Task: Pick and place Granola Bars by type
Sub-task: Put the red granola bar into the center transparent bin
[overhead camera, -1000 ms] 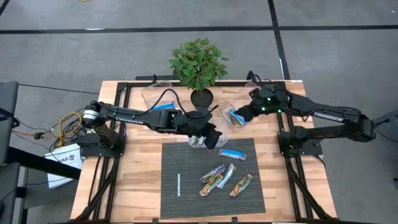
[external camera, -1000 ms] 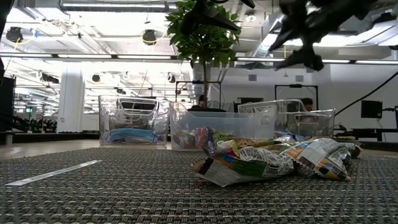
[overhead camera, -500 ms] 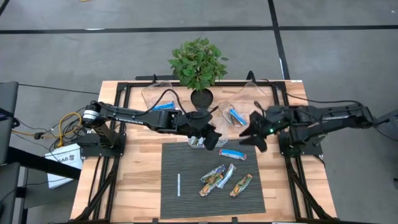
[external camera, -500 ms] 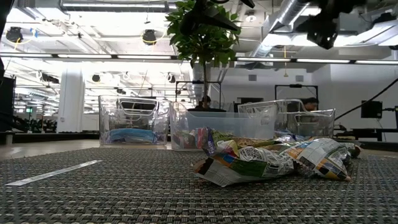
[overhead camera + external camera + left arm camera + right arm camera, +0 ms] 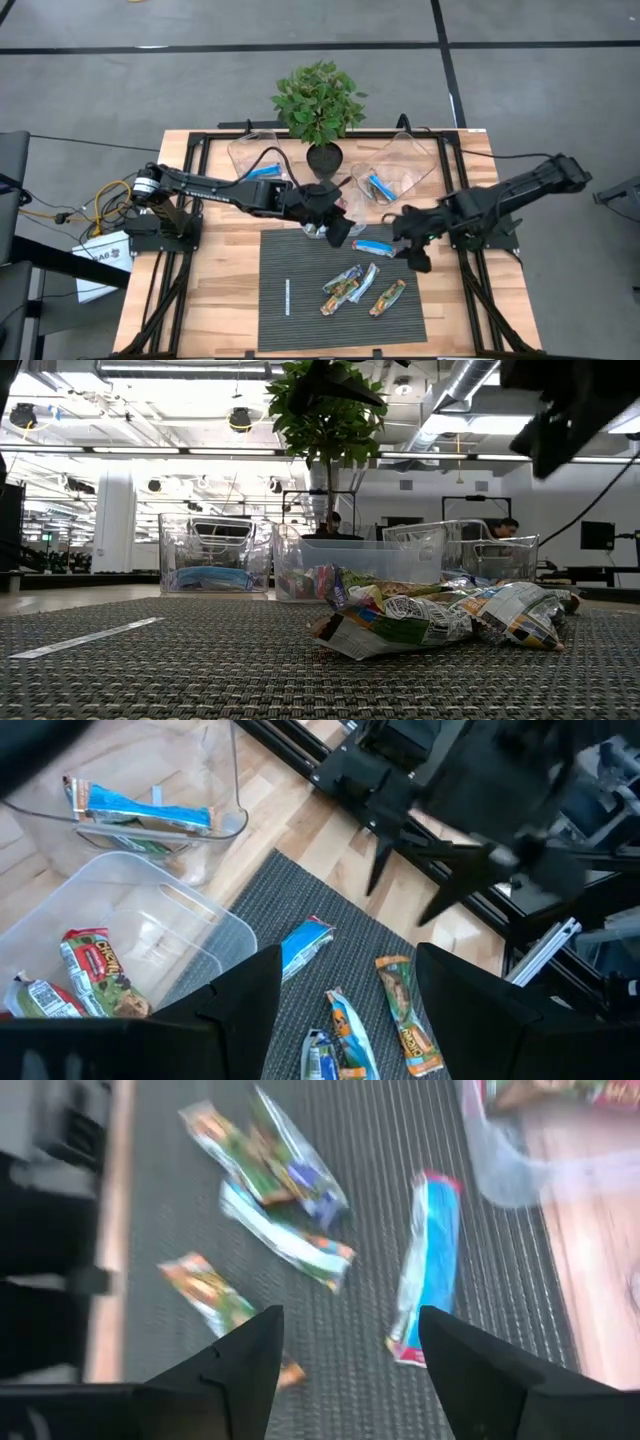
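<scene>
While our right end effector (image 5: 412, 252) hung released just right of the blue bar (image 5: 373, 247) on the mat (image 5: 300, 250), presumably lining up, our left end effector (image 5: 335, 228) waited released over the middle tub (image 5: 130, 900).

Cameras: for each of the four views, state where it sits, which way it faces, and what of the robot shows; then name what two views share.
High view: above the table, facing straight down; both arms, left gripper over the middle tub, right gripper by the blue bar.
Low view: at mat level, facing the tubs and plant; the right arm at top right.
Left wrist view: faces down on the mat; own open fingers.
Right wrist view: faces down on the mat; own open fingers.
Shared: both wrist views show the blue bar.
</scene>
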